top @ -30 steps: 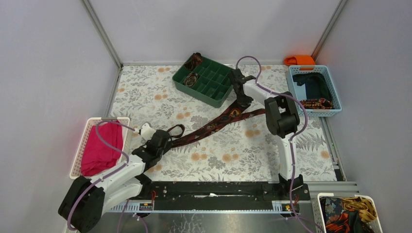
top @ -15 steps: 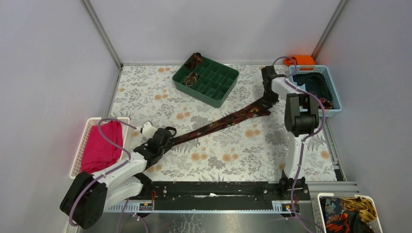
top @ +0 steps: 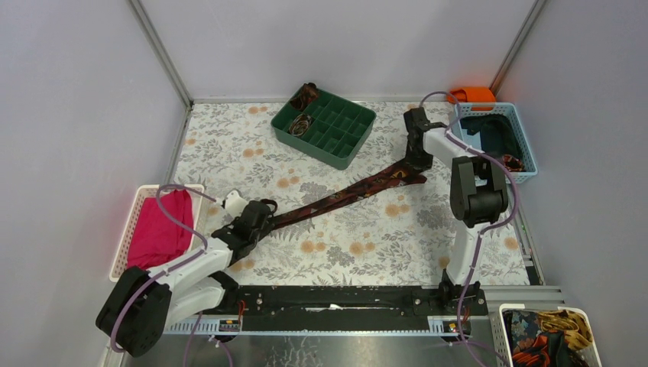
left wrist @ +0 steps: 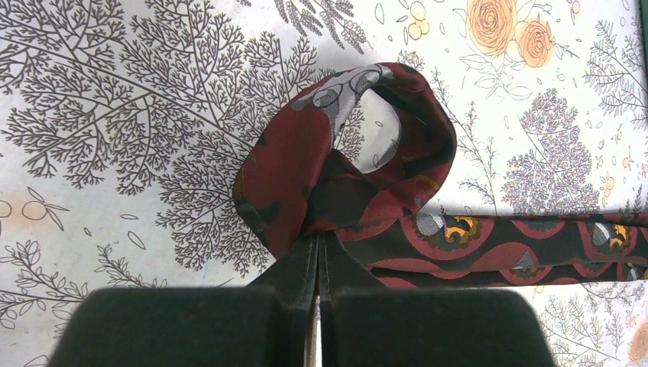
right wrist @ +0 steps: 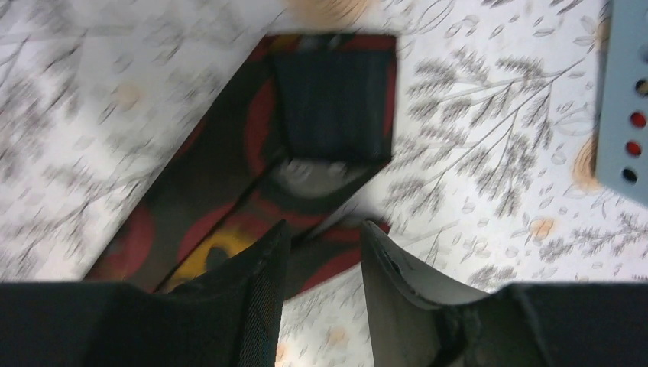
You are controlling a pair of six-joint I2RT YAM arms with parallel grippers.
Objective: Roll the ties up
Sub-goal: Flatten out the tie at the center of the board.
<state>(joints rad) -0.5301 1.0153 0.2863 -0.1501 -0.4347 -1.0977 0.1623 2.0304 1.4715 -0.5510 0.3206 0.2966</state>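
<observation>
One maroon patterned tie [top: 344, 195] lies stretched in a slant across the floral table. My left gripper [top: 262, 216] is shut on its narrow end, which curls into a small loop [left wrist: 359, 145] just past my closed fingertips [left wrist: 319, 243]. My right gripper [top: 413, 155] hovers over the tie's wide end [right wrist: 229, 191], its jaws apart [right wrist: 321, 248] with nothing between them. Two coiled ties [top: 299, 124] [top: 306, 95] sit in the green divided tray [top: 345, 145].
A blue basket [top: 523, 145] at the right holds navy cloth and another patterned tie [top: 500, 162]; its corner shows in the right wrist view [right wrist: 623, 99]. An orange object [top: 474, 94] lies behind it. A white basket [top: 131, 222] with pink cloth is at the left. A basket of fabrics [top: 546, 336] is at the bottom right.
My right gripper swung from near the green tray to the right, drawing the folded tie out straight, then eased back a little. My left gripper stayed put, still holding the narrow end.
</observation>
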